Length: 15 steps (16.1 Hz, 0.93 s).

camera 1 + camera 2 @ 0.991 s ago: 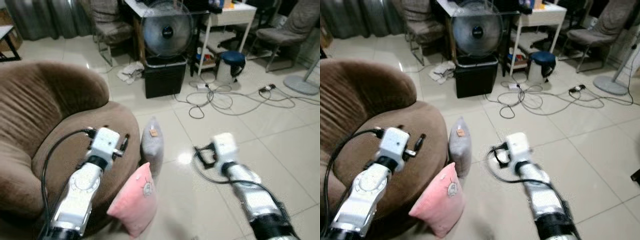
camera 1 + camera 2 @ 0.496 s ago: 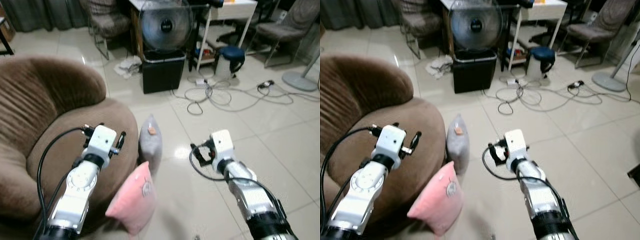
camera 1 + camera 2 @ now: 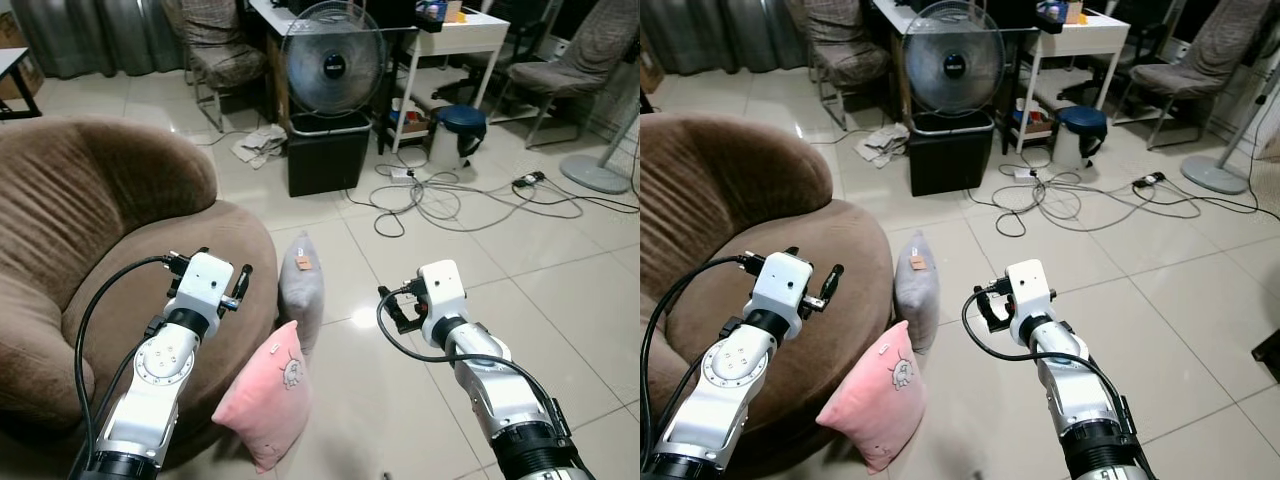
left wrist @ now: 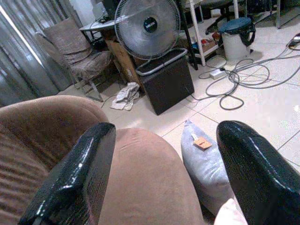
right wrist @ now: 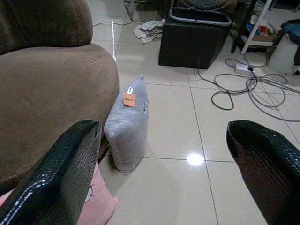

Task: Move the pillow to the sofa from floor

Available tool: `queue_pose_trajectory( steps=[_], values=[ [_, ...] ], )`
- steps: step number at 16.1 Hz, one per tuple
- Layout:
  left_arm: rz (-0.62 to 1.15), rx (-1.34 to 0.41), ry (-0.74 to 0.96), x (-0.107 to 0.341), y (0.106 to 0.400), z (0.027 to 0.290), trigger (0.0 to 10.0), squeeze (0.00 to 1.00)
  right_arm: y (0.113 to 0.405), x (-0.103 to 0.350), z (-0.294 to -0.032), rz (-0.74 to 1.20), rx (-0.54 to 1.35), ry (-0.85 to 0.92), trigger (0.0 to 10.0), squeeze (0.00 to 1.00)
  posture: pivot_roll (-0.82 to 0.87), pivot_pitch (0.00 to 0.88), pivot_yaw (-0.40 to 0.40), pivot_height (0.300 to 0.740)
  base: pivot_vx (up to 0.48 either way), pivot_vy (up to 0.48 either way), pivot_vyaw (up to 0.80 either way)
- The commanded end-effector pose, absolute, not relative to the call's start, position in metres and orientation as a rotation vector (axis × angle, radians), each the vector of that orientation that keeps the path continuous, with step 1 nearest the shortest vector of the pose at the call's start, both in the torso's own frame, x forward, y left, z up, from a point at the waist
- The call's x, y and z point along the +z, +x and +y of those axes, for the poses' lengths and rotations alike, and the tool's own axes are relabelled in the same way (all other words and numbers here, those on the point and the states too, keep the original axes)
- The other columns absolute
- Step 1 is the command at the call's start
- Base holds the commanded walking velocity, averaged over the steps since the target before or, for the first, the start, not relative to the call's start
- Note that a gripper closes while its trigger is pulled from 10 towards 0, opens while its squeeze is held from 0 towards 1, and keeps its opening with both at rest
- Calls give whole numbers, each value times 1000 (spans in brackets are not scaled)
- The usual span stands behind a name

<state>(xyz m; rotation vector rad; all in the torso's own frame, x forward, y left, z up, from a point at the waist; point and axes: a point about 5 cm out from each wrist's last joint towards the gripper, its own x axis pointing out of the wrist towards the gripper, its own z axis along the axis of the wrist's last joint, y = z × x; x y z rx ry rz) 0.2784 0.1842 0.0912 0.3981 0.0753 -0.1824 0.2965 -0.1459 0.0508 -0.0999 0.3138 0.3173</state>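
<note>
Two pillows stand on the tiled floor against the brown sofa (image 3: 90, 260). The pink pillow (image 3: 268, 398) leans on the sofa's front edge, nearest me. The grey pillow (image 3: 301, 291) with an orange tag stands upright just behind it. My left gripper (image 4: 164, 173) is open, held over the sofa seat and pointing towards the grey pillow (image 4: 206, 164). My right gripper (image 5: 164, 164) is open too, above the floor right of the pillows, facing the grey pillow (image 5: 127, 126) and a corner of the pink one (image 5: 96, 204).
A black box (image 3: 327, 153) with a fan (image 3: 333, 62) on it stands beyond the pillows. Cables (image 3: 450, 195) sprawl across the floor at the right, near a white desk (image 3: 460, 30), a blue bin (image 3: 463, 125) and chairs (image 3: 560, 70). A cloth (image 3: 262, 143) lies on the tiles.
The camera swayed and settled; the view is sharper. Both arms hold about the same pose, the right one slightly lower and nearer. The pillows have not moved.
</note>
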Motion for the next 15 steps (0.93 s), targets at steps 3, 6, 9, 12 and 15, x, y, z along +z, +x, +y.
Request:
queue_pose_trajectory(
  steps=[3, 6, 9, 12, 15],
  values=[
    [86, -172, 391, 88, 278, 185, 10000, 0, 298, 54, -148, 294, 314, -99, 10000, 0, 99, 0, -19, 740, 0, 0, 0],
    [90, -159, 379, 87, 277, 186, 10000, 0, 298, 54, -147, 294, 317, -100, 10000, 0, 99, 0, -19, 740, 0, 0, 0],
    [90, -159, 379, 87, 277, 186, 10000, 0, 298, 55, -147, 293, 318, -100, 10000, 0, 104, 0, -24, 740, 0, 0, 0],
    [90, -160, 380, 87, 277, 186, 10000, 0, 298, 54, -147, 293, 316, -100, 10000, 0, 104, 0, -24, 740, 0, 0, 0],
    [90, -160, 379, 87, 278, 186, 10000, 0, 299, 55, -147, 293, 315, -101, 10000, 0, 101, 0, -23, 740, 0, 0, 0]
  ],
)
